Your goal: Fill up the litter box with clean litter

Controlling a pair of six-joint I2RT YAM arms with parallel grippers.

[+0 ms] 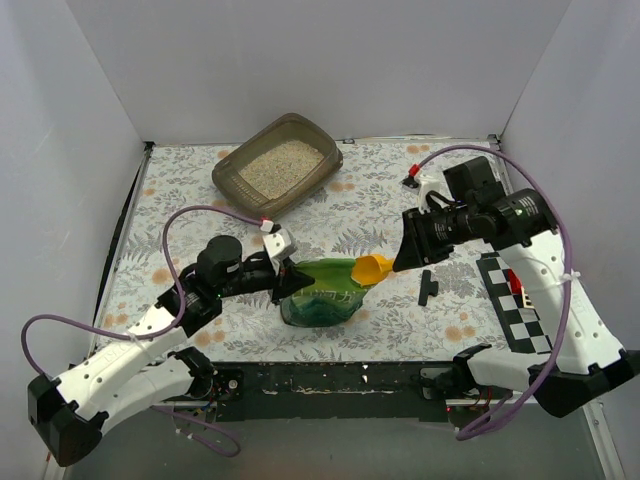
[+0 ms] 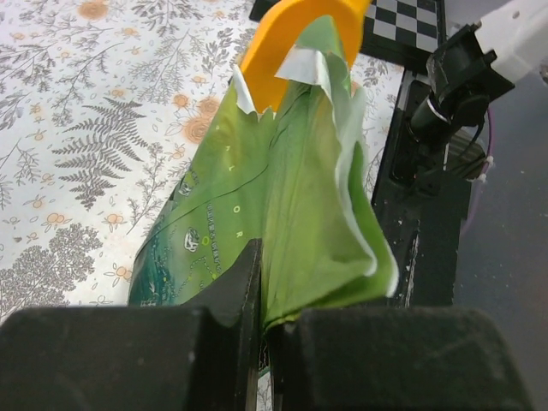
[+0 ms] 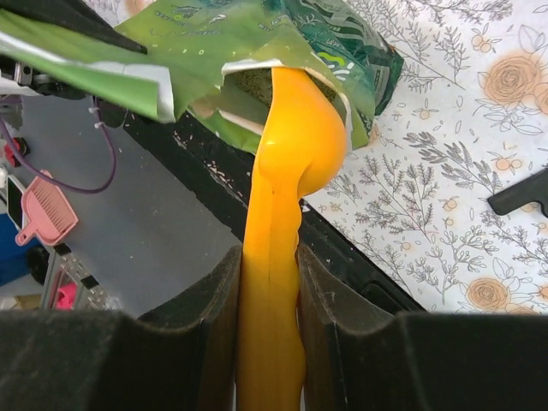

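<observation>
The grey-brown litter box (image 1: 233, 181) stands at the back of the table with pale beige litter (image 1: 283, 166) in it. The green bag (image 1: 322, 294) stands near the front middle. My left gripper (image 1: 291, 276) is shut on the bag's top edge (image 2: 282, 257) and holds it up. My right gripper (image 1: 400, 256) is shut on the handle of the yellow scoop (image 3: 274, 291). The scoop's bowl (image 1: 371, 268) sits at the bag's torn mouth (image 3: 248, 86), also shown in the left wrist view (image 2: 295, 34).
A small black part (image 1: 428, 287) lies on the floral cloth right of the bag. A checkerboard plate (image 1: 512, 300) lies at the right edge. A red-tipped clip (image 1: 410, 181) is at the back right. White walls enclose the table.
</observation>
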